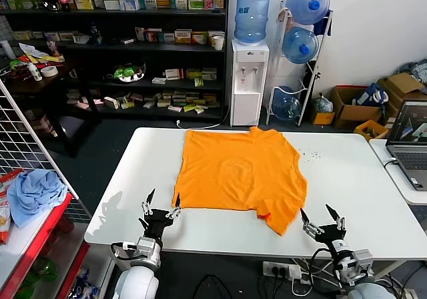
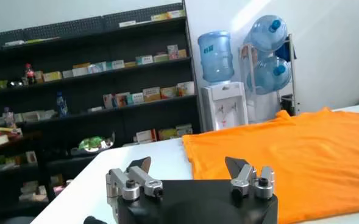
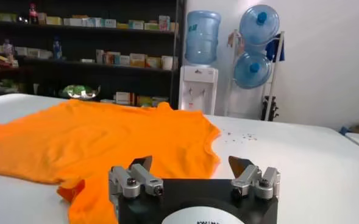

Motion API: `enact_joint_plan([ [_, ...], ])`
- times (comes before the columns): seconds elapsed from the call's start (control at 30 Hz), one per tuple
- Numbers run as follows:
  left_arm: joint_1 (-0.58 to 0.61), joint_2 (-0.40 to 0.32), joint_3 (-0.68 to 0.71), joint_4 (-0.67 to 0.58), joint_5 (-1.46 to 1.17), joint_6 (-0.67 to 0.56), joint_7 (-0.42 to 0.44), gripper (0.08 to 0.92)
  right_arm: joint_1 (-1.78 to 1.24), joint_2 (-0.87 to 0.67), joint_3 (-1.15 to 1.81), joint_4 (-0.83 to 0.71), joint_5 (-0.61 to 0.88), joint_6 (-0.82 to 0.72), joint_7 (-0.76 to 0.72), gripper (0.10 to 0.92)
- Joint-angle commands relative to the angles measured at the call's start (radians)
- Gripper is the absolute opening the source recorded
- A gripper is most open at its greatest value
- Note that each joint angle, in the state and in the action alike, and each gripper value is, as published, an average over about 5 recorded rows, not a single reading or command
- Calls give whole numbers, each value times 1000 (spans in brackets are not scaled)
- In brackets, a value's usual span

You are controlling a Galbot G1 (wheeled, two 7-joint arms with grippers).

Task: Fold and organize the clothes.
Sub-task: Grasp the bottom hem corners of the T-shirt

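Note:
The bright orange T-shirt (image 1: 237,172) lies spread flat on the white table (image 1: 347,179), its logo side hidden; one corner near the front edge is turned over. It also shows in the left wrist view (image 2: 289,155) and the right wrist view (image 3: 100,143). My left gripper (image 1: 161,205) is open and empty at the table's front edge, just left of the shirt's near left corner. My right gripper (image 1: 321,217) is open and empty at the front edge, to the right of the shirt's folded corner. In the wrist views the left gripper (image 2: 188,167) and the right gripper (image 3: 191,165) have their jaws wide apart.
A laptop (image 1: 408,142) sits on a side table at the right. A light blue cloth (image 1: 33,192) lies on a red rack at the left. Dark shelves (image 1: 120,45), a water dispenser (image 1: 248,79) and spare bottles stand behind the table.

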Motion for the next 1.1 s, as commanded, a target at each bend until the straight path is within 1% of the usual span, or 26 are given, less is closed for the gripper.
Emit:
enact_joint_plan([
  [0.03, 1, 3, 0, 8, 8, 20, 0, 823, 8, 2, -9, -11, 2, -40, 8, 823],
  [0.27, -11, 18, 15, -1, -48, 138, 5, 823, 43, 23, -54, -29, 17, -123, 34, 823],
  [0.47, -30, 32, 37, 4, -125, 230, 2, 823, 75, 42, -88, -57, 14, -146, 53, 823],
  [0.63, -45, 38, 54, 11, -132, 257, 1, 823, 98, 57, -110, -70, 14, -156, 66, 823],
  [1.1, -81, 34, 64, 45, -166, 277, -18, 823, 124, 81, -133, -93, 9, -174, 86, 823],
])
